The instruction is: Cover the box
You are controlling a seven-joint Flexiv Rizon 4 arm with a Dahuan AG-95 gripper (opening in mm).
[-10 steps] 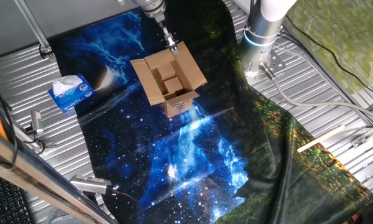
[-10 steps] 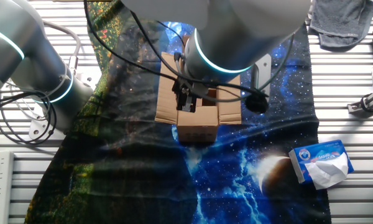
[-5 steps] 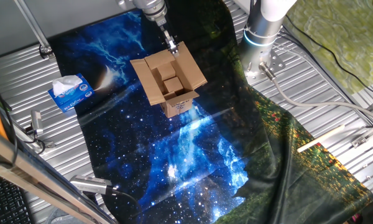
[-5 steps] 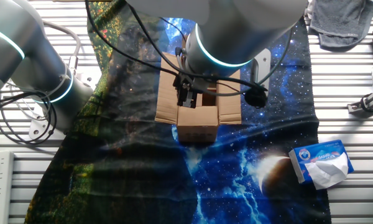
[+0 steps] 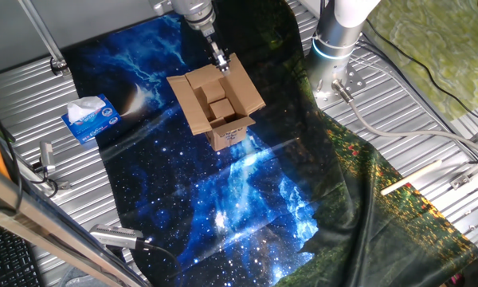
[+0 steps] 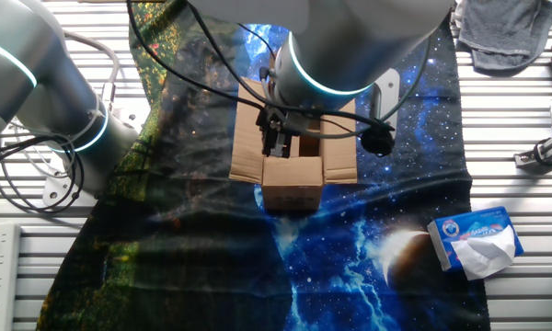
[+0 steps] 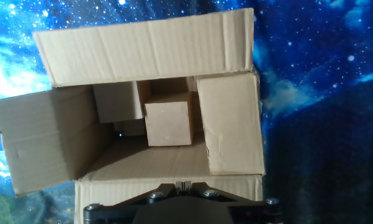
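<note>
box | brown corrugated cardboard, white label on one side | upright, all four top flaps open, smaller cardboard blocks inside | on the starry blue cloth

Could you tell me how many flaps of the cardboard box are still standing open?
4. In the hand view the box has a top flap, a left flap, a right flap, and a bottom flap partly hidden under the gripper.

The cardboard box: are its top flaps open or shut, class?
Open. The box has its flaps spread outward, and the hand view looks straight into it at smaller cardboard blocks inside.
</note>
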